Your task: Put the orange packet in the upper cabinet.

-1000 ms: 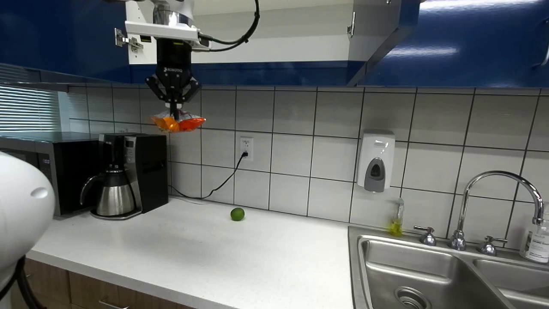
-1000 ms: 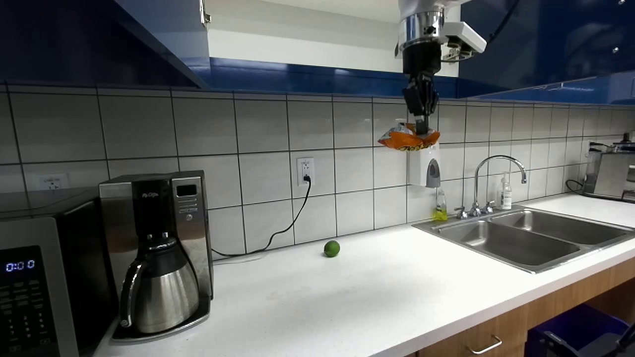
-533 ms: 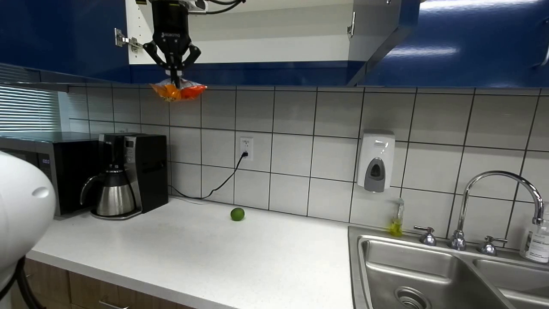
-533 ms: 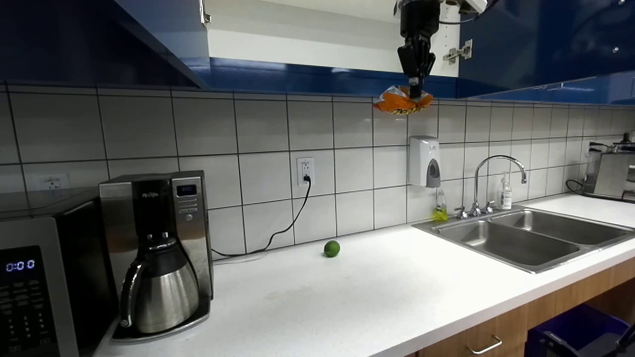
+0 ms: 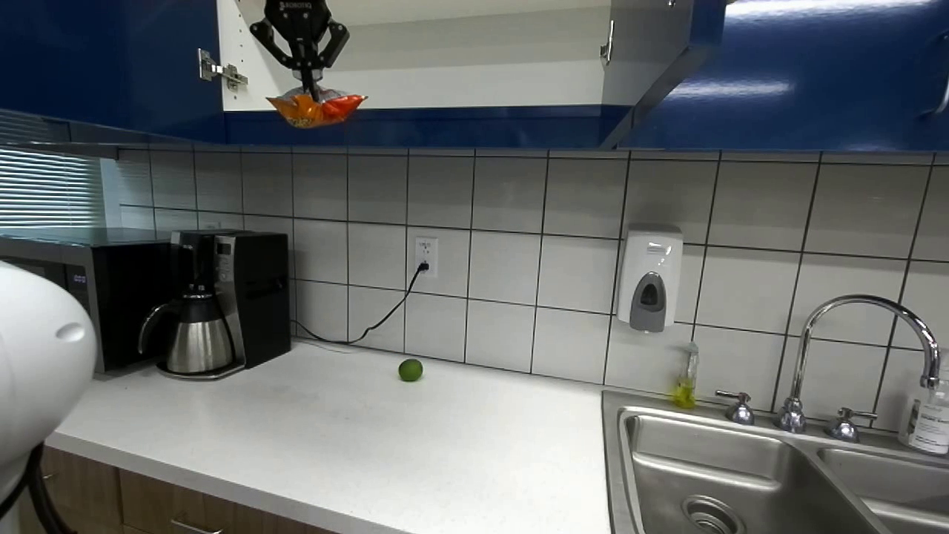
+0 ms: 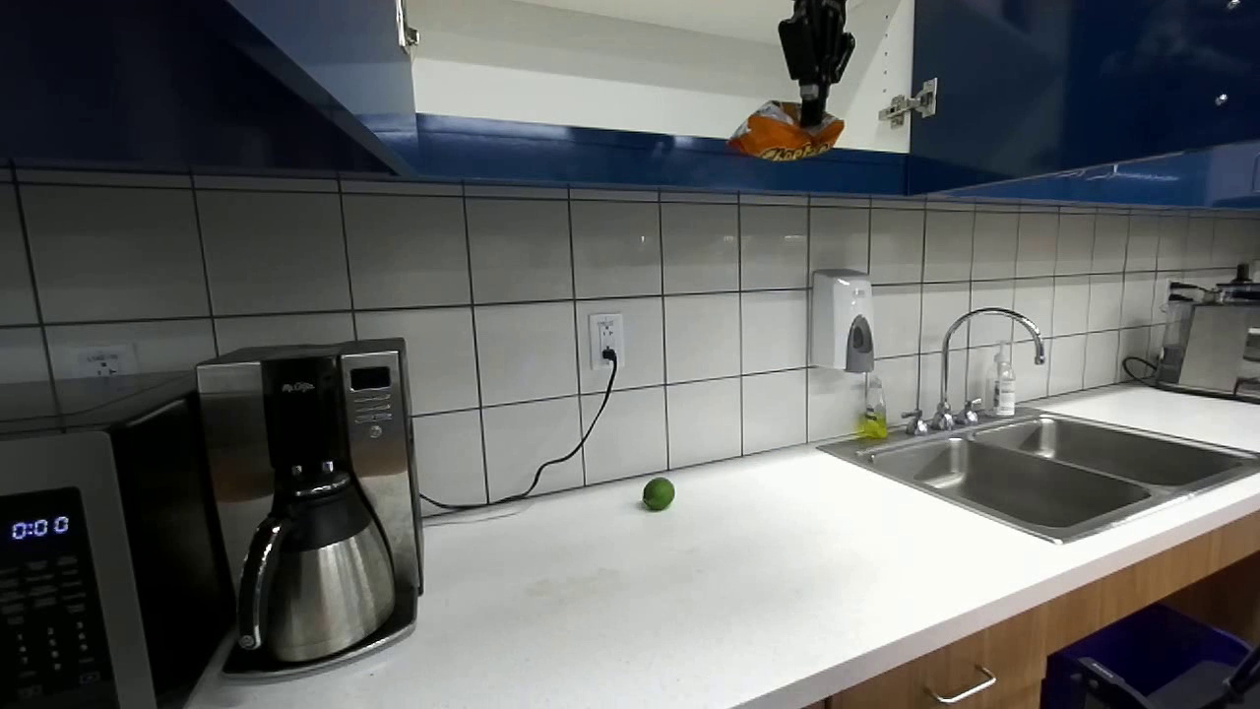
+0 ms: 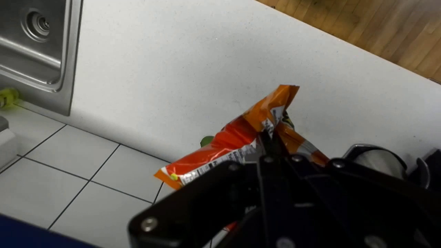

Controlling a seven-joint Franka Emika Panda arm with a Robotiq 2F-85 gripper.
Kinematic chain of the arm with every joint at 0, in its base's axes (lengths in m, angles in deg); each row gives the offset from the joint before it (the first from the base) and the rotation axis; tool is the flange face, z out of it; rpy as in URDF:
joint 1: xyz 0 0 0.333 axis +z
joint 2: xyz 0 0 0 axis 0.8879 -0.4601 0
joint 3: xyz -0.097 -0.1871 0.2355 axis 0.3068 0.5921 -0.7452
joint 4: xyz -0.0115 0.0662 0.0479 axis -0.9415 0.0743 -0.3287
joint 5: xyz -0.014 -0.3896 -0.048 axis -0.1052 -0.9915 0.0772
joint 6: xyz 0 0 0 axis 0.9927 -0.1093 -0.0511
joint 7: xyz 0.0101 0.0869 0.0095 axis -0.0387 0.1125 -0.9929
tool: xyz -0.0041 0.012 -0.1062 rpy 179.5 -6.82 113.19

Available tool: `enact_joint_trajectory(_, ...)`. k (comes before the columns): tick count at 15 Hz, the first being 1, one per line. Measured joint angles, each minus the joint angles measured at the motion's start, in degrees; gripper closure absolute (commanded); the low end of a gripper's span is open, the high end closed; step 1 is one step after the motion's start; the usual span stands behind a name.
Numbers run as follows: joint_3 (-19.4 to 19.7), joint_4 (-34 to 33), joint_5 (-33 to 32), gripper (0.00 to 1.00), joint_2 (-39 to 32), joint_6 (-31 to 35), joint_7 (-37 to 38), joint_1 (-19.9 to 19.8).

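Note:
My gripper (image 5: 311, 85) is shut on the orange packet (image 5: 315, 111) and holds it in the air, in front of the upper cabinet's lower blue edge. In an exterior view the packet (image 6: 780, 138) hangs below the fingertips (image 6: 813, 106) and overlaps that edge. In the wrist view the crinkled orange-red packet (image 7: 229, 137) is pinched between the fingers (image 7: 270, 141), with its ends sticking out on both sides. The upper cabinet (image 5: 474, 127) stands open with its white interior showing; it also shows in an exterior view (image 6: 610, 153). The arm above the gripper is out of view.
Open blue doors flank the opening, one with a hinge (image 5: 215, 67), one at the other side (image 5: 660, 59). Below are a green ball-like object (image 5: 411, 370), a coffee maker (image 6: 315, 492), a microwave (image 6: 89, 551), a soap dispenser (image 5: 651, 278) and a sink (image 6: 1014, 473).
My gripper has risen with the packet, from in front of the wall tiles to the height of the cabinet's lower edge. The packet has stayed in the fingers.

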Motion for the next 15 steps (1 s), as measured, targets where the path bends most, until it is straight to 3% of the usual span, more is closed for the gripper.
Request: enact_joint_trajectory(15,-0.97,-27.75,-10.71,1.00,-18.56,1.36,-0.74,-0.02)
